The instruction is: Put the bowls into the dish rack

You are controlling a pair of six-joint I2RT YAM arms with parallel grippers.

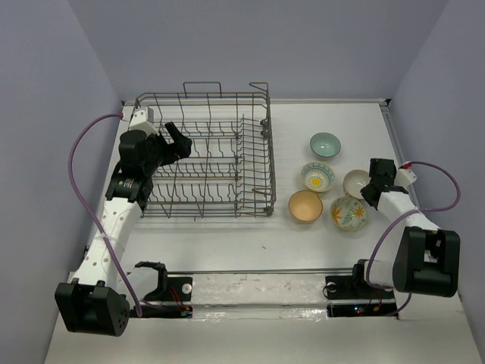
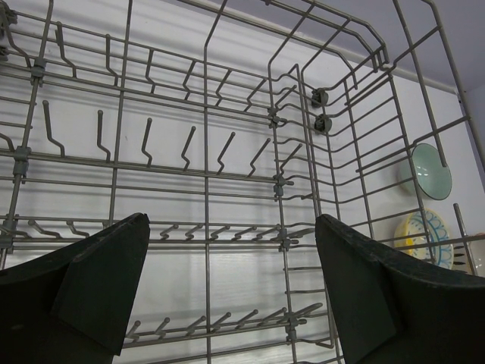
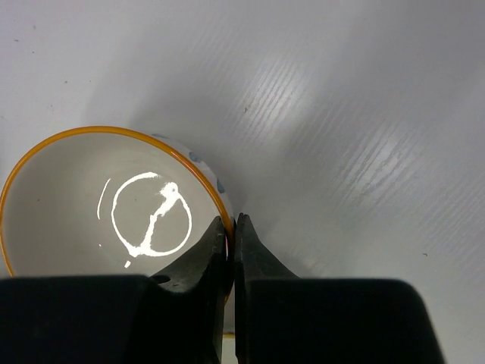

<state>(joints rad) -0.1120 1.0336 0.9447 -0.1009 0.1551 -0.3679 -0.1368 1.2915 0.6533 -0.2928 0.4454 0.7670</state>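
Five bowls [image 1: 318, 177] sit on the counter [image 1: 227, 243], all clustered well to the right of the rack [image 1: 258, 152]. Right claw [image 3: 231, 221] is down at the cluster's right edge, pinched tight on the rim of the white bowl [image 3: 91, 205], one finger inside and one outside. Just beside it lie two floral bowls [image 1: 348, 213], with the tan bowl [image 1: 305, 205] nearer the rack and the teal bowl [image 1: 325, 144] farthest back. Left claw [image 2: 229, 227] is spread wide over the rack's left side, holding nothing, with tines [image 2: 186, 148] beyond its fingers.
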